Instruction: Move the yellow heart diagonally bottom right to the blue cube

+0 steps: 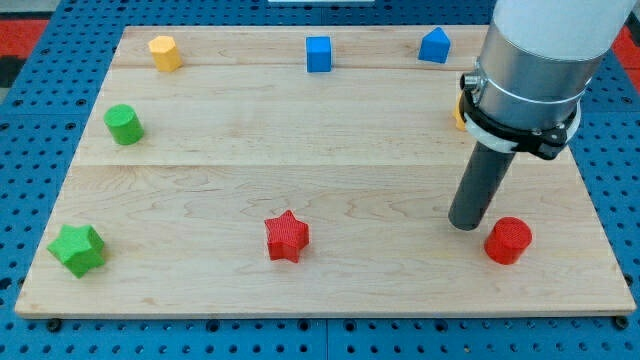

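Observation:
The blue cube (pixel 318 54) stands at the view's top centre of the wooden board (pixel 200 180). Only a small yellow sliver (pixel 458 112), probably the yellow heart, shows at the view's right, mostly hidden behind my arm's grey body. My tip (pixel 465 224) rests on the board at the lower right, just left of the red cylinder (pixel 508 240) and well below the yellow sliver. It is far from the blue cube.
A blue house-shaped block (pixel 434 46) is at the top right. A yellow hexagonal block (pixel 164 52) is at the top left. A green cylinder (pixel 124 124) is at the left, a green star (pixel 77 248) at the bottom left, a red star (pixel 287 236) at the bottom centre.

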You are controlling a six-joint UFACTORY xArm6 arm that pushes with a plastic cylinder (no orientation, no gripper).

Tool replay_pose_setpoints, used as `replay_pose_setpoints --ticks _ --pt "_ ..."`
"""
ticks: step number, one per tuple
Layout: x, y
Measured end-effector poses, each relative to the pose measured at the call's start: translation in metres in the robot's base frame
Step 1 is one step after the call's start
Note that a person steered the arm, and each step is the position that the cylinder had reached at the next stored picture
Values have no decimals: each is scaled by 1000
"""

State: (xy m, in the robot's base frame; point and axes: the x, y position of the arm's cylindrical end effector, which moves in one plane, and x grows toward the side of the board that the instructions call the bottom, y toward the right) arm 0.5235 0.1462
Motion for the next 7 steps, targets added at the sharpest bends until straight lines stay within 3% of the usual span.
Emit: replay_pose_setpoints --ticks 1,3,6,7 --pt "-8 -1" --pt "-100 16" --pt "-147 61" --pt "-170 44"
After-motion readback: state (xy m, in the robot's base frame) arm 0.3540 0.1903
